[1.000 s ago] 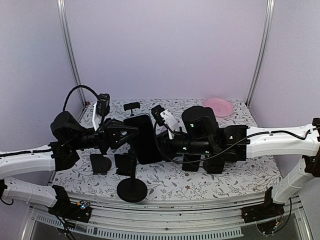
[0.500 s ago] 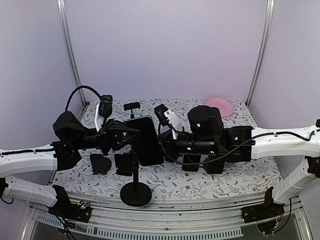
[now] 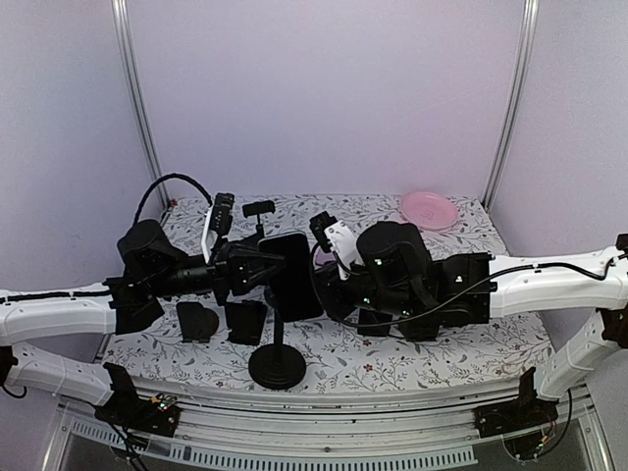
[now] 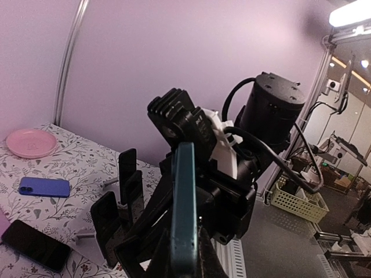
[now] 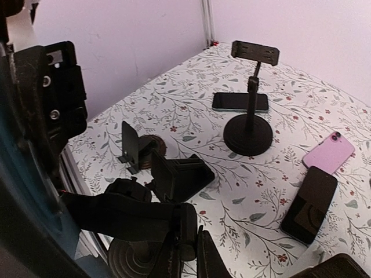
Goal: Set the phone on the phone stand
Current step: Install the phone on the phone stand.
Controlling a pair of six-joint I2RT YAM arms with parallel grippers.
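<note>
The phone stands upright in mid-air over the front of the bench, its dark screen facing the overhead camera, held between two robot arms that meet from either side. Directly below it rise the thin pole and round black base of the phone stand, the base held in the air above the flowered bench cover.

The left claw comes in from the left. Its wrist camera shows the phone edge-on, a teal strip rising between the two fingers, which are drawn in tight against it. The right claw reaches in from the opposite side. In its own wrist view the fingers are pinched almost together on a black bar that appears to be part of the phone stand's cradle, with the round base visible just beneath. Whether the phone is seated in that cradle cannot be told from these views.

Two small black holders sit on the bench just left of the stand's pole, under the left arm. A second tall stand waits near the back wall with a dark phone lying flat at its foot. A pink phone and a black phone lie side by side further along, and a pink plate occupies the far right corner.
</note>
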